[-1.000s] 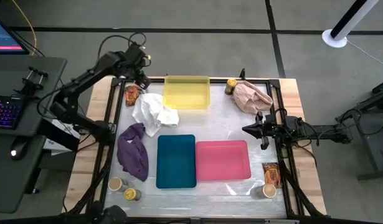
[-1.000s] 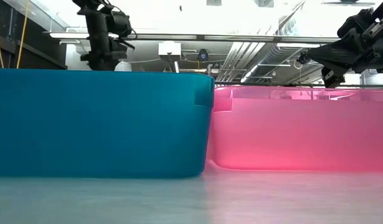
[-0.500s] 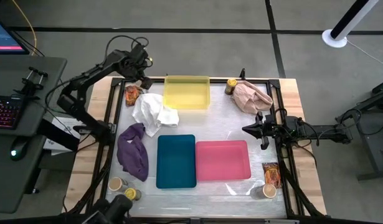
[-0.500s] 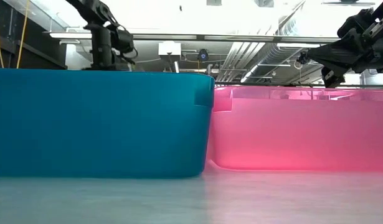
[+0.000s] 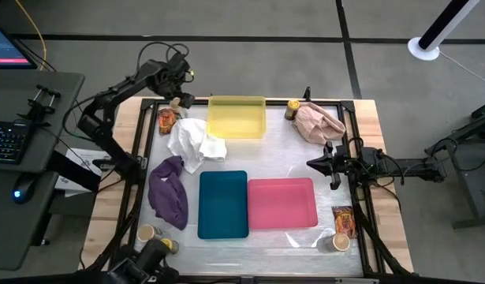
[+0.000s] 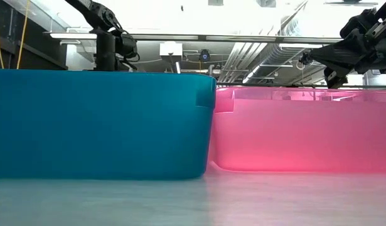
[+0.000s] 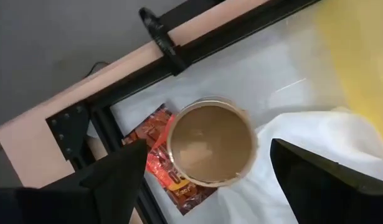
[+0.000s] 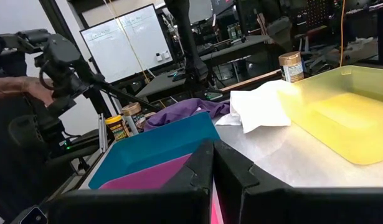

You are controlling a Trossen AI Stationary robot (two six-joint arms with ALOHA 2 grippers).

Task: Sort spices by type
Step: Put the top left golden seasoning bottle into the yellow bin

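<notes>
Hovering spread jaws over a tan-lidded jar at the table's eleven o'clock corner

The left gripper (image 7: 200,171) straddles the jar (image 7: 210,142), beside a foil packet (image 7: 167,163); descend centred, clearing the white cloth (image 7: 303,149). The right gripper (image 5: 330,165) waits shut at three o'clock.

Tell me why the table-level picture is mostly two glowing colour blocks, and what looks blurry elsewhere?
Low view: the teal tray and pink tray sit right before the lens, the pink wall glowing under bright, washed-out ceiling lights. Left wrist view: the left pincer's fingers are dark and soft-edged; the tan-lidded jar is clearer.
</notes>
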